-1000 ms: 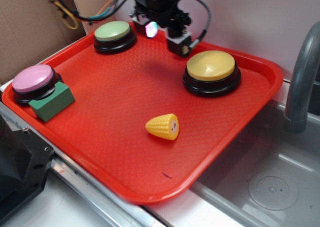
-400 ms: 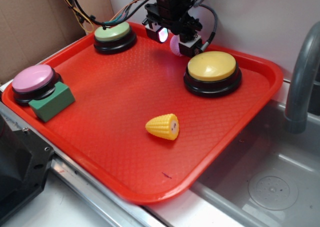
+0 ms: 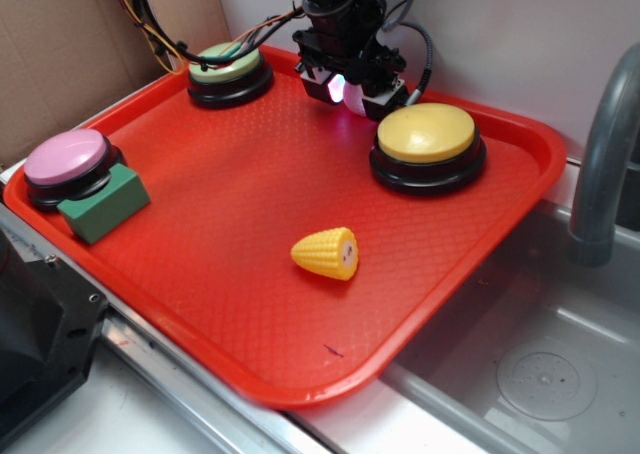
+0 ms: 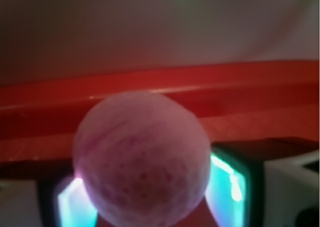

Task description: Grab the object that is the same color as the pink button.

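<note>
- Nearest the camera, at the lower edge of the exterior frame, the red tray sits on the worktop beside a sink at lower right; nothing here has moved.
- Mid-frame, the yellow toy corn lies alone on the tray, unchanged from a second ago.
- At the left edge, the pink button touches the green block; both are where they were.
- Further back, the yellow button and, at upper left, the green button flank the arm.
- At the upper centre, the end effector has come down and shifted slightly right over the last second, and the pink ball now shows between its fingers.
- The wrist view fills with that ball, a glowing finger pad at either side: the end effector is starting to close around it.
- Judging by the wide-open fingers, the matching-colour object is not yet grabbed and the task not yet done; a slip from the round surface remains the risk.
</note>
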Motion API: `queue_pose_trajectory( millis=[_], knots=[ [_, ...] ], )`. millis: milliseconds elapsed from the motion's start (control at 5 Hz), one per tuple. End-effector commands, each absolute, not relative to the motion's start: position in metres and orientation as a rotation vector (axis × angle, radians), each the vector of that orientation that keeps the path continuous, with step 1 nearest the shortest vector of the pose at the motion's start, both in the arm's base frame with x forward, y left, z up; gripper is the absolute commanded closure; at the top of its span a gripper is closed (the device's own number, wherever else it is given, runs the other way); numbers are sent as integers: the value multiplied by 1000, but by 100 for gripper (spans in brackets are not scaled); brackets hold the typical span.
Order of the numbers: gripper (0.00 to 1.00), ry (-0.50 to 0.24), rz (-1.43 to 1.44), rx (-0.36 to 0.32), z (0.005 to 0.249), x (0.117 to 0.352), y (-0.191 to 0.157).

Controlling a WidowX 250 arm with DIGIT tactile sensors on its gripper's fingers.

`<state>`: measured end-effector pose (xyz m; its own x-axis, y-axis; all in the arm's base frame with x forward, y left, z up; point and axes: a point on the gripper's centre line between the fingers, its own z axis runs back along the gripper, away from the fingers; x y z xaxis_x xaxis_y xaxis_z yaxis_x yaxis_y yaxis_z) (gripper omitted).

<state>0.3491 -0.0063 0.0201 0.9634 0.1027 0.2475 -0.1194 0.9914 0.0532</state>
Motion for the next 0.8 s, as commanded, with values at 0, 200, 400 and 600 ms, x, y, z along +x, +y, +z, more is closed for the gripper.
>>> queue_pose_trajectory(
  millis=[0, 200, 400, 600],
  knots=[
    [100, -250, 87, 127, 104, 302, 11],
    [100, -266, 111, 127, 133, 271, 19],
    [100, -249, 162, 62, 141, 242, 26],
    [100, -241, 170, 73, 146, 224, 23]
  ],
)
